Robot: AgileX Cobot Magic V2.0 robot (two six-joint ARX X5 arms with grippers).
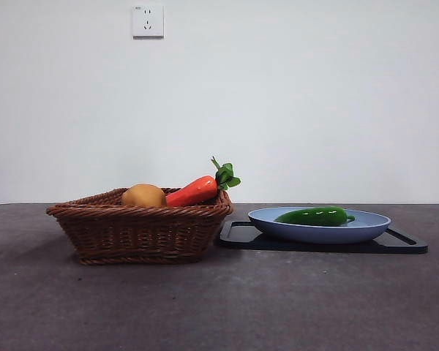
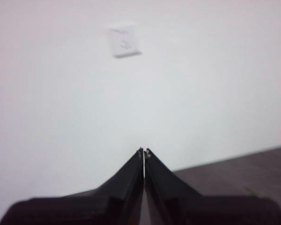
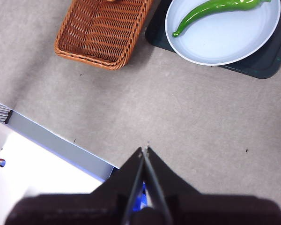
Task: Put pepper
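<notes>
The dark grey desk [image 1: 219,307] lies bare in the foreground. Further back, on the left of the front view, stands a brown wicker basket [image 1: 140,228], and in it a round yellow-brown potato [image 1: 143,195] lies beside an orange carrot [image 1: 192,191] whose leafy green top [image 1: 224,175] sticks up over the basket's right rim. Just right of the basket, a black tray [image 1: 399,241] carries a pale blue plate [image 1: 318,226], and the pepper [image 1: 314,216] lies lengthwise on that plate. Behind everything a white wall holds a wall socket [image 1: 148,20].

The right gripper [image 3: 144,150] hangs above the bare desk, well apart from basket and plate, its jaws clenched on nothing. The left gripper [image 2: 144,151] points at the wall, its jaws also pressed together and empty.
</notes>
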